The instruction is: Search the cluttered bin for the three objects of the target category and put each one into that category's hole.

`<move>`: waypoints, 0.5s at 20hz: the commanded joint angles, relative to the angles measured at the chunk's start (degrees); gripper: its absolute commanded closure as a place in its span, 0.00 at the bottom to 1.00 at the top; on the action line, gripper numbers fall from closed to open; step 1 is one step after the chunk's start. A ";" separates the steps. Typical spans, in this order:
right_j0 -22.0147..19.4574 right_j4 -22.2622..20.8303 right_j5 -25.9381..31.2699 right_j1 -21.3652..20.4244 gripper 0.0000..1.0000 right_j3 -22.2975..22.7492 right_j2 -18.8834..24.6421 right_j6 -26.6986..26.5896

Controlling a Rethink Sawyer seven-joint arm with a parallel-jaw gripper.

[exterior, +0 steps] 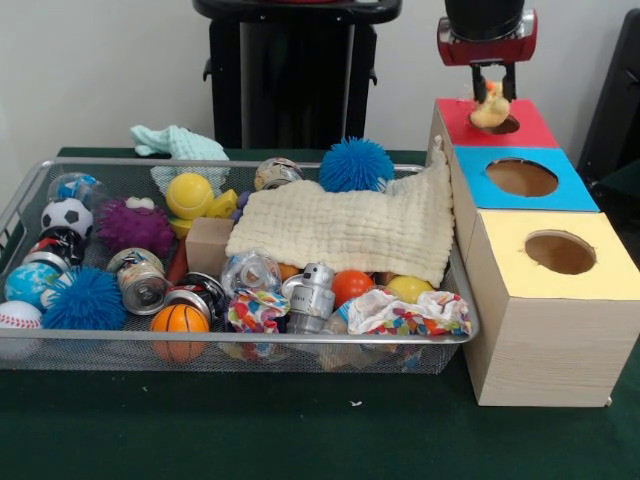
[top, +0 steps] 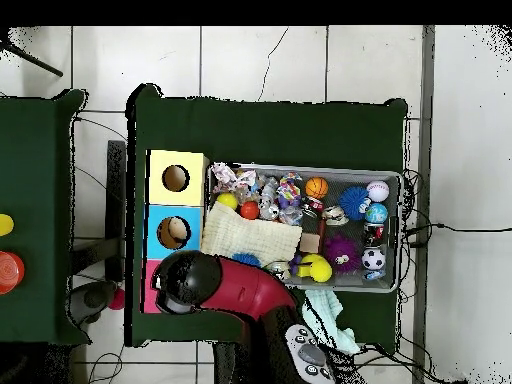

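Yellow plush toy [exterior: 490,108] hangs pinched between the gripper [exterior: 492,92] fingers, directly over the round hole [exterior: 497,124] in the red surround at the far end of the pale wooden box [exterior: 540,330]; whether its underside touches the hole's rim cannot be told. No writing or brand can be read on anything; the cans carry printed labels too small to make out.

From overhead, the arm [top: 235,285] covers the red end of the box, which stands along one short edge of the green table, with the blue-surrounded hole [exterior: 522,177] and the yellow-surrounded hole [exterior: 560,252] in a row beside it.

Just beside the box sits the silver wire-mesh bin [exterior: 250,340], touching or nearly touching it. A cream quilted cloth [exterior: 345,230] is draped across its box-side half and over the rim towards the box. Around it lie a blue spiky ball [exterior: 356,165], a purple spiky ball [exterior: 134,226], a basketball [exterior: 180,320], a soccer ball [exterior: 66,215], a baseball [exterior: 18,316], tin cans [exterior: 140,280] and a small silver robot figure [exterior: 313,292]. A pale green cloth [exterior: 178,142] lies on the table behind the bin.
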 commanded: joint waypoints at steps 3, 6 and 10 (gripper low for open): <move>-1.33 2.06 0.05 2.24 0.00 -2.52 2.11 8.09; -1.29 1.36 1.30 2.45 0.00 -3.66 2.51 7.12; -1.38 2.04 1.58 1.93 0.00 -3.38 2.98 7.30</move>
